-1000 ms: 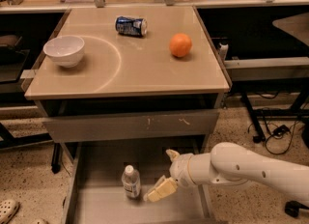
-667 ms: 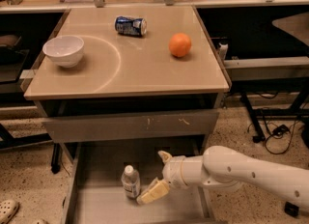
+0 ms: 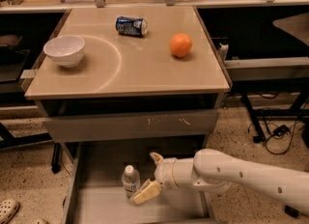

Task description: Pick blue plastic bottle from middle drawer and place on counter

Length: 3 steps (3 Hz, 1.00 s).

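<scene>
The bottle (image 3: pixel 130 179) stands upright in the open drawer (image 3: pixel 96 204). The gripper (image 3: pixel 146 177) sits just beside it, fingers spread wide — best to ease in until both straddle the body, then close below the cap.

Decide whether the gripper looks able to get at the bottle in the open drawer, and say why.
Probably yes. The gripper is open and already inside the drawer, right beside the upright bottle. Nothing lies between them, and the closed drawer front above does not cover the bottle.
</scene>
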Each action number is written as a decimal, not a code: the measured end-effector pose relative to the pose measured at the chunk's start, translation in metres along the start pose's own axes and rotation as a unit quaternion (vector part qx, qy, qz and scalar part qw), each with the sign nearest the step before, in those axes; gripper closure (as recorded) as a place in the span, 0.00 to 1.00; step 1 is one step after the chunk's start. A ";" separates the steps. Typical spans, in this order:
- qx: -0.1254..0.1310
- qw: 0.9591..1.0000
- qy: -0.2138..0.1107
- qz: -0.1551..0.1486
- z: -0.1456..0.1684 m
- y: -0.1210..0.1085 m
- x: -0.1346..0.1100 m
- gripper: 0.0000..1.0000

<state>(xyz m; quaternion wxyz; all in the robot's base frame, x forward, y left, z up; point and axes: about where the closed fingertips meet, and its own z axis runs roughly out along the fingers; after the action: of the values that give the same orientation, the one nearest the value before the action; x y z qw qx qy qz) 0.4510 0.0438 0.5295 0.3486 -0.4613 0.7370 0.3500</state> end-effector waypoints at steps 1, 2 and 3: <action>0.000 1.000 -0.010 -0.003 0.011 0.001 0.005 0.00; 0.005 1.000 -0.029 -0.008 0.024 -0.005 0.003 0.00; 0.007 0.999 -0.046 -0.012 0.043 -0.013 0.003 0.00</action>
<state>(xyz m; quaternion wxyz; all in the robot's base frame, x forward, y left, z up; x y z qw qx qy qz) 0.4703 0.0744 0.5018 0.3898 -0.4507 0.7169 0.3618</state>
